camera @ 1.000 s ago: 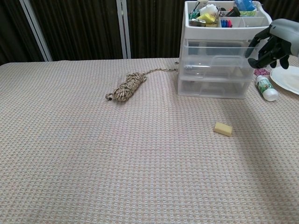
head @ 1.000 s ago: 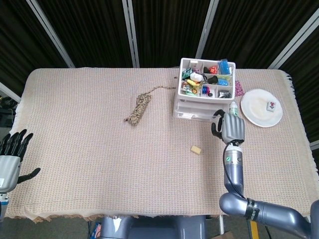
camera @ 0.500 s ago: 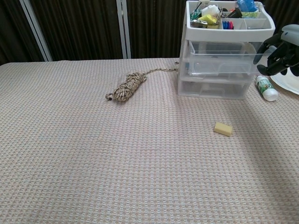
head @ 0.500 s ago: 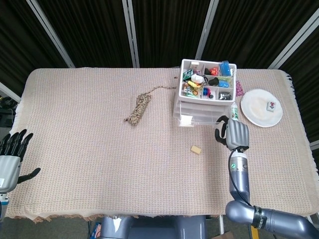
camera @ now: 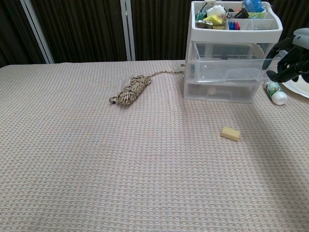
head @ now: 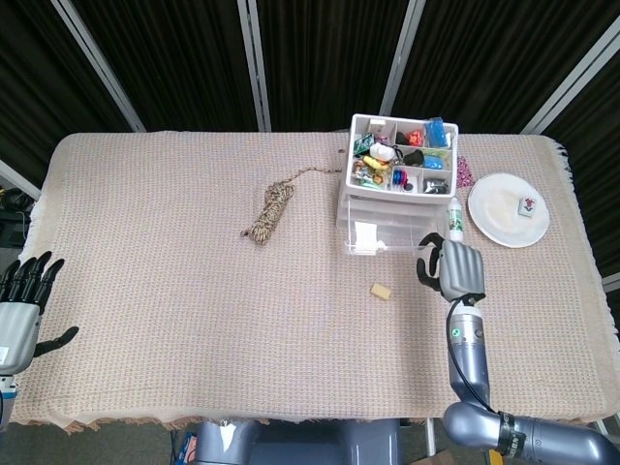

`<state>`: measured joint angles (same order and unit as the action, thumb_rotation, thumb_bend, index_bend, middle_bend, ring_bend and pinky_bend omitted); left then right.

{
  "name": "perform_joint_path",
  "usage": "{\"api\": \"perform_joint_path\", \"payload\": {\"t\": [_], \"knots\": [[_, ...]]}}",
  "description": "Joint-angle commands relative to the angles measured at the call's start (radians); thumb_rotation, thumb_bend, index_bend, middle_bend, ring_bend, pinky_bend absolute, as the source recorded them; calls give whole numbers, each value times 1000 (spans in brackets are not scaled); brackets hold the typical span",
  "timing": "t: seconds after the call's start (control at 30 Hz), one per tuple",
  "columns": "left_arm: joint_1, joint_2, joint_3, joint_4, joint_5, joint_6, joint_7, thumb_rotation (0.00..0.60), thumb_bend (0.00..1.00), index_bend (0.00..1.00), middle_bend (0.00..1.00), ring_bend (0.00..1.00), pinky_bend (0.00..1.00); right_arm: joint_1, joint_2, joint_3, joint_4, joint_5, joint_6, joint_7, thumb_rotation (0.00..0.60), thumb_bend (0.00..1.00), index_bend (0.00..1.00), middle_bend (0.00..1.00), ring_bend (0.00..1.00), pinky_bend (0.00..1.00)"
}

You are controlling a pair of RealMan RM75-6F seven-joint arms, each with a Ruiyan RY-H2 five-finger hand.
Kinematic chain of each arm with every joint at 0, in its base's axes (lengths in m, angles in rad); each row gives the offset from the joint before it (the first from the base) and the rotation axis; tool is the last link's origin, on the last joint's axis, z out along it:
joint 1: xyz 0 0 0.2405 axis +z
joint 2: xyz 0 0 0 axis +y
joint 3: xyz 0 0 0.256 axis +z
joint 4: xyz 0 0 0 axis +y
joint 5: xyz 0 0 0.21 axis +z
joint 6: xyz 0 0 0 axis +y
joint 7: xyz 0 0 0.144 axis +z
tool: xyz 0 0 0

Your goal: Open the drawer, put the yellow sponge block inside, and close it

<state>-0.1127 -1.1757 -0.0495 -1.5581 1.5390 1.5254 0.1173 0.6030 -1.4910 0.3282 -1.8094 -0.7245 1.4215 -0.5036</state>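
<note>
Fingers of my right hand (head: pixel 453 267) are curled at the front edge of the pulled-out upper drawer (camera: pixel 227 71); can't tell if they grip it. Yellow sponge block (head: pixel 382 291) lies left of and below them, nr, bare on the cloth, small rectangular wedge, long axis slightly diagonal. Left hand (head: pixel 21 302) spread, holding nothing, far off, so right's nearer.

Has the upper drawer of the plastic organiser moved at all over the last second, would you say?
Yes. The upper drawer has slid out toward the robot, now overhanging the lower drawer.
</note>
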Motion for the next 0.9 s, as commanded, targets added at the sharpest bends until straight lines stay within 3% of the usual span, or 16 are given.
{"api": "perform_joint_path", "payload": {"t": [0.03,0.17,0.27,0.5,0.7,0.9], "knots": [[0,0,0,0,0,0,1,600,149,37,0,0,0,-3,1,-2,-4,-13,3,3,600,367,360,691,692,747],[0,-1,-1,0,-1,0,2,600,150,37,0,0,0,-9,5,-4,-14,-23,2,7,600,263,187,685,688,746],[0,-1,-1,0,-2,1,3,600,150,37,0,0,0,-15,12,-8,-29,-30,3,7,600,215,135,682,688,746],[1,-2,-1,0,-1,2,2,600,150,37,0,0,0,-55,44,-50,-108,-122,41,23,600,203,131,680,688,746],[0,-1,0,0,2,2,2,600,150,37,0,0,0,-124,84,-168,-206,-309,78,56,600,146,224,683,690,746],[0,-3,-1,2,6,7,1,600,150,37,0,0,0,-159,92,-275,-210,-444,78,19,600,65,267,701,702,746]]}}
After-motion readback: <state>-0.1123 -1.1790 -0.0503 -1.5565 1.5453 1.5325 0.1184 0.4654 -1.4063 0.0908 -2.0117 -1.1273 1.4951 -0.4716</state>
